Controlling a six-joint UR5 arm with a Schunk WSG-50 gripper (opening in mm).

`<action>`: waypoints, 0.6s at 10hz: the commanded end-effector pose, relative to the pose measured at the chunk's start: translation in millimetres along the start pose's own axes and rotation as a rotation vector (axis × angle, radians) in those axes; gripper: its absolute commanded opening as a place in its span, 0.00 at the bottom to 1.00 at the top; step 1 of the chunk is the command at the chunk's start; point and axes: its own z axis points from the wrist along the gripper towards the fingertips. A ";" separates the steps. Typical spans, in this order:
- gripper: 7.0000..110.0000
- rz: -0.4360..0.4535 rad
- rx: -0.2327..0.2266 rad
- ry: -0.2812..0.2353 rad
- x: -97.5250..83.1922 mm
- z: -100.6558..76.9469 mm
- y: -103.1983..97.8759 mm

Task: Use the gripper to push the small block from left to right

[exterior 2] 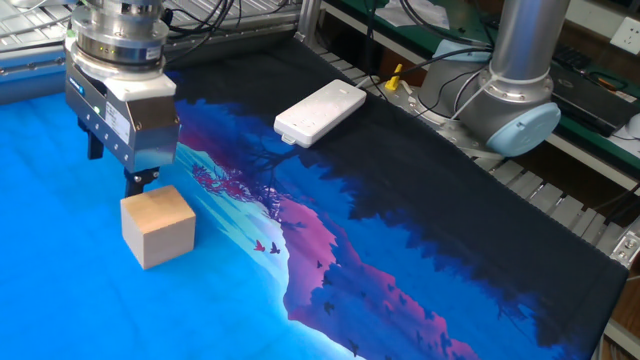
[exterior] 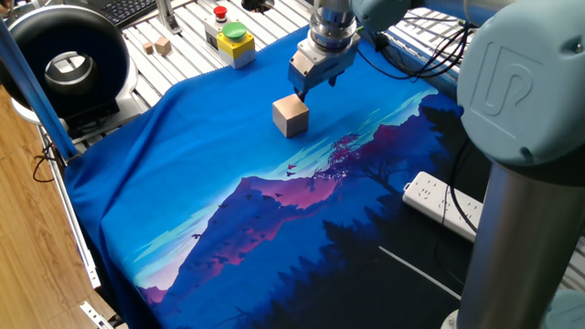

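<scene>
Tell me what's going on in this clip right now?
A single robot arm has its gripper lowered right behind the small block on the blue printed cloth, fingertips at or against the block's far face, set up to push it. The block sits upright on the cloth. A white power strip lies off to the side.
</scene>
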 end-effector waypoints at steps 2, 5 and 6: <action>0.00 0.028 -0.007 0.000 -1.9 -1.2 13.9; 0.00 0.029 -0.004 0.000 -1.3 -0.7 13.8; 0.00 0.028 0.002 -0.001 -1.4 -0.7 12.3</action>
